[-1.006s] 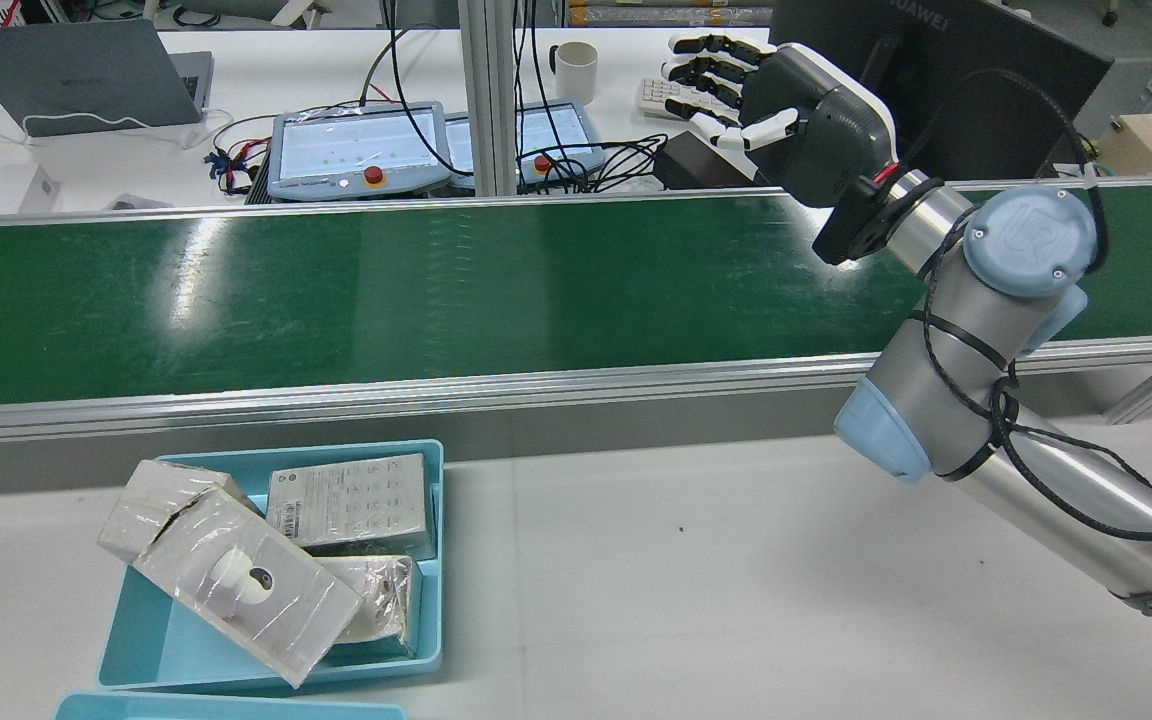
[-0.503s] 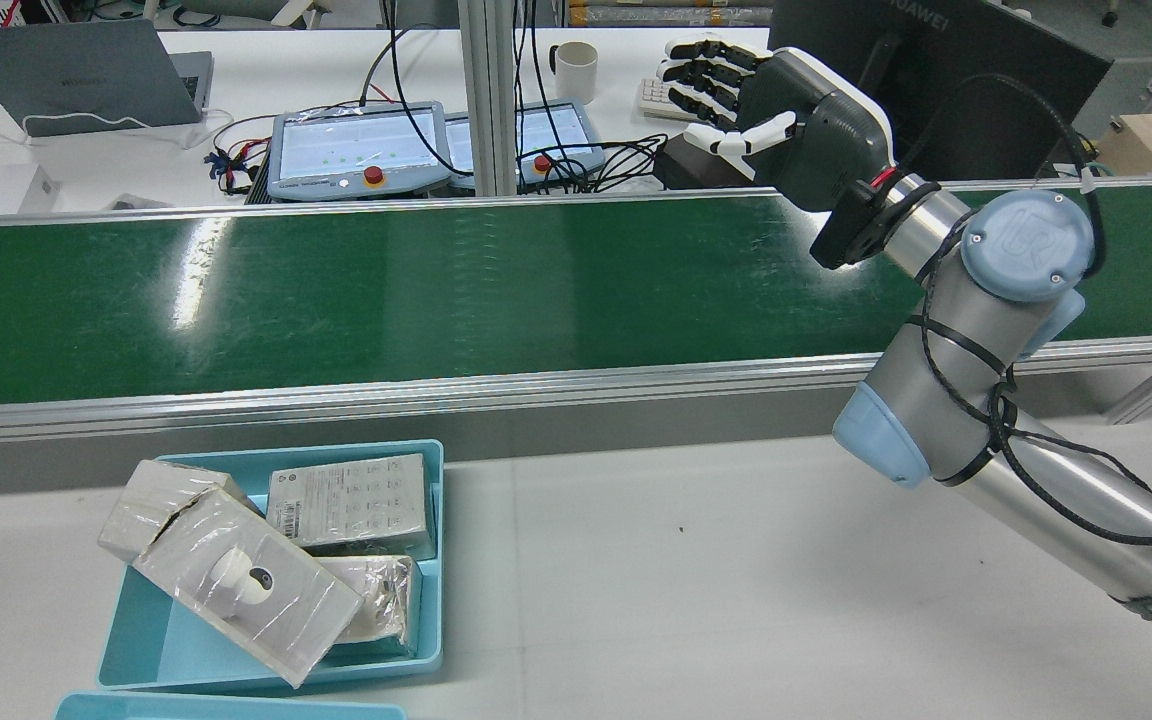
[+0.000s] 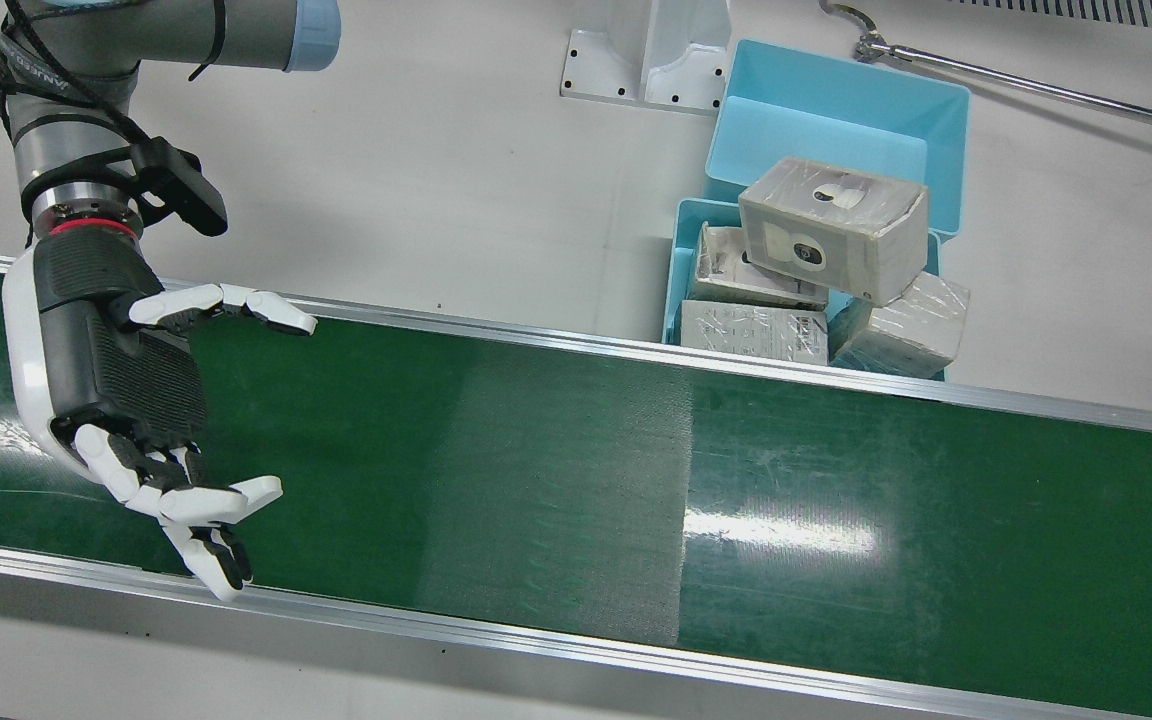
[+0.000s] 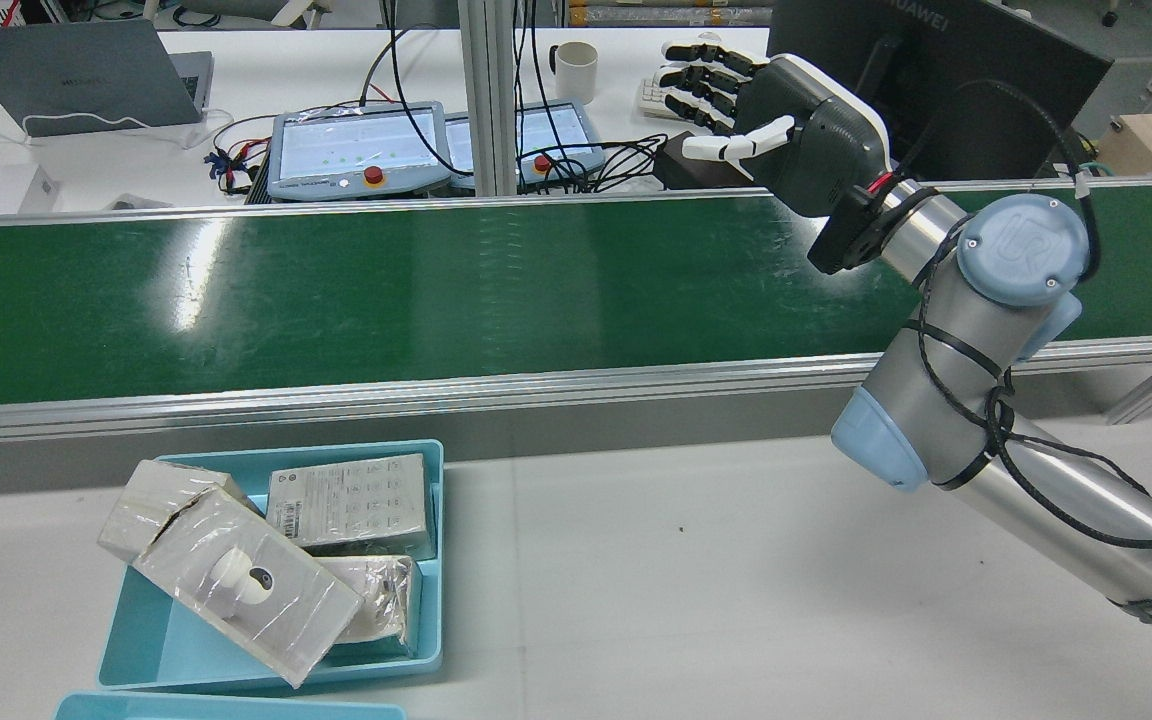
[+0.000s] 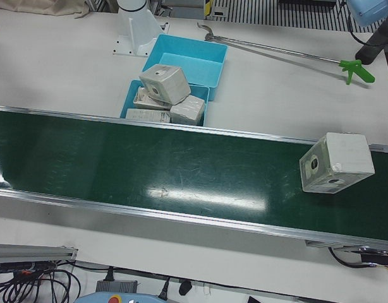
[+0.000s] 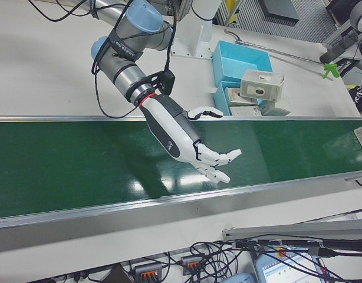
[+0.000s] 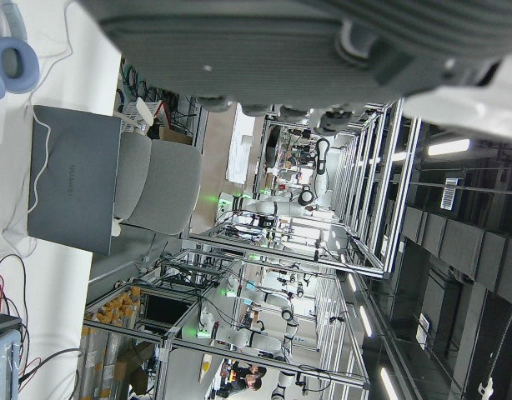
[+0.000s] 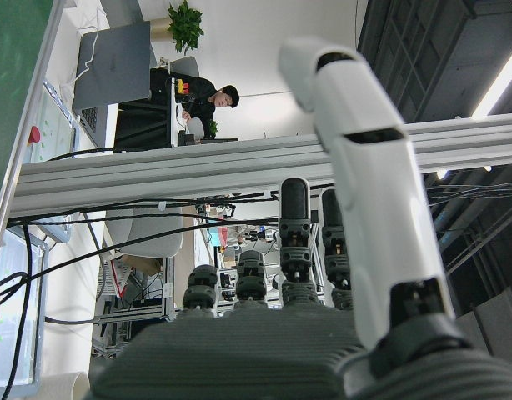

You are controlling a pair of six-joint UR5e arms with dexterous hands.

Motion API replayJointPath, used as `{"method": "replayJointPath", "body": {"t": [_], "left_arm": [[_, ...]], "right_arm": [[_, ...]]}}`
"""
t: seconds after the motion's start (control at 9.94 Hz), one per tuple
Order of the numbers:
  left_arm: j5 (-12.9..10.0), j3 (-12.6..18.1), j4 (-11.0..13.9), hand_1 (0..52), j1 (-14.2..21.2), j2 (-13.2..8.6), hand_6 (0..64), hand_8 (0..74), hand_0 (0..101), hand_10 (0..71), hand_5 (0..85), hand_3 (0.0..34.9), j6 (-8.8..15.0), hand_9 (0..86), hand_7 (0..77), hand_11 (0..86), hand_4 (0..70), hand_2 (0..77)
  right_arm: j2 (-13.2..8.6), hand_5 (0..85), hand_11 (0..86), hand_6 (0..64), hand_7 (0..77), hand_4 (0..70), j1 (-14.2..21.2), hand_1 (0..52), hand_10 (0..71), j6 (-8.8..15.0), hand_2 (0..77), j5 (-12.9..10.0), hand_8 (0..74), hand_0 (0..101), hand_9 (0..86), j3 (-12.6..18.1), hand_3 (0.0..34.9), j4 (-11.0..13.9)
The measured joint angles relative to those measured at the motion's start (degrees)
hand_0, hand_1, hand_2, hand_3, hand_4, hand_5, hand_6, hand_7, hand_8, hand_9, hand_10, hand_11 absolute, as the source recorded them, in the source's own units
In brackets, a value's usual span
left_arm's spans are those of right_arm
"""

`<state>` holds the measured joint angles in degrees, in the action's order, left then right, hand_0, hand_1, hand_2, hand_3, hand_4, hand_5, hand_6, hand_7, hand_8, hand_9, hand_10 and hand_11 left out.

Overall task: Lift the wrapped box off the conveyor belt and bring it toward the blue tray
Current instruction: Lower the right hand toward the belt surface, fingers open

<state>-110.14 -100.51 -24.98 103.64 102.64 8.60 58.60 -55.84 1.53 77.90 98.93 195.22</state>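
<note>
Currently | right hand (image 3: 121, 385) empty, fingers spread over conveyor belt (image 3: 576, 480) | wrapped box (image 5: 337, 163) well apart down-belt

**Colours on and beside the belt**

The conveyor belt (image 3: 536, 450) is dark green with silver rails. On it, the wrapped box (image 5: 337, 163) is pale grey-white under clear film. Beside the belt, the blue tray (image 3: 681, 260) is light turquoise — its boxes (image 3: 834, 230) grey-beige. The right hand (image 3: 126, 385) is dark grey and white, with a red wrist ring.
</note>
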Motion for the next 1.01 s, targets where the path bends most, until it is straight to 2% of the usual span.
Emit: {"method": "replayJointPath", "body": {"t": [0.1,0.2,0.3,0.4,0.5,0.6,0.91,1.01], "left_arm": [[0.00,0.00,0.00,0.0,0.00,0.00,0.0,0.5,0,0.5,1.1,0.0,0.00,0.0,0.5,0.0,0.0,1.1],[0.00,0.00,0.00,0.0,0.00,0.00,0.0,0.5,0,0.5,1.1,0.0,0.00,0.0,0.5,0.0,0.0,1.1],[0.00,0.00,0.00,0.0,0.00,0.00,0.0,0.5,0,0.5,1.1,0.0,0.00,0.0,0.5,0.5,0.0,1.1],[0.00,0.00,0.00,0.0,0.00,0.00,0.0,0.5,0,0.5,1.1,0.0,0.00,0.0,0.5,0.0,0.0,1.1],[0.00,0.00,0.00,0.0,0.00,0.00,0.0,0.5,0,0.5,1.1,0.0,0.00,0.0,0.5,0.0,0.0,1.1],[0.00,0.00,0.00,0.0,0.00,0.00,0.0,0.5,0,0.5,1.1,0.0,0.00,0.0,0.5,0.0,0.0,0.5],[0.00,0.00,0.00,0.0,0.00,0.00,0.0,0.5,0,0.5,1.1,0.0,0.00,0.0,0.5,0.0,0.0,1.1],[0.00,0.00,0.00,0.0,0.00,0.00,0.0,0.5,0,0.0,1.1,0.0,0.00,0.0,0.5,0.0,0.0,1.1]], "right_arm": [[0.01,25.1,9.8,15.3,33.3,20.7,0.26,11.5,6.5,0.02,11.4,-0.01,7.6,51,12.0,-0.14,7.1,-0.01],[0.02,25.1,9.8,15.3,33.3,20.7,0.53,11.5,6.5,0.06,11.4,-0.05,7.6,51,12.0,-0.20,7.1,-0.01],[0.03,21.8,2.7,13.6,29.5,20.7,0.82,9.8,1.1,0.12,2.2,-0.10,2.2,48,7.6,-0.09,9.0,-0.04],[0.02,24.5,2.7,13.6,29.5,16.9,1.11,20.2,1.6,0.17,8.2,-0.15,2.7,51,7.6,0.04,8.1,-0.07],[0.03,24.5,2.7,13.6,29.5,16.9,1.29,20.2,1.6,0.20,8.2,-0.18,2.7,51,7.6,0.13,8.1,-0.08],[0.01,25.1,3.8,13.1,30.0,18.5,1.47,20.2,1.6,0.26,18.5,-0.18,2.7,53,7.6,0.19,6.2,-0.09],[0.01,23.5,3.8,12.5,27.8,18.5,2.21,18.5,1.6,0.41,15.3,-0.13,2.7,53,7.6,0.16,6.9,-0.16],[0.02,22.4,2.7,10.9,26.2,16.9,2.66,18.5,1.1,0.45,15.3,-0.12,0.5,52,4.9,-0.01,6.6,-0.17]]}}
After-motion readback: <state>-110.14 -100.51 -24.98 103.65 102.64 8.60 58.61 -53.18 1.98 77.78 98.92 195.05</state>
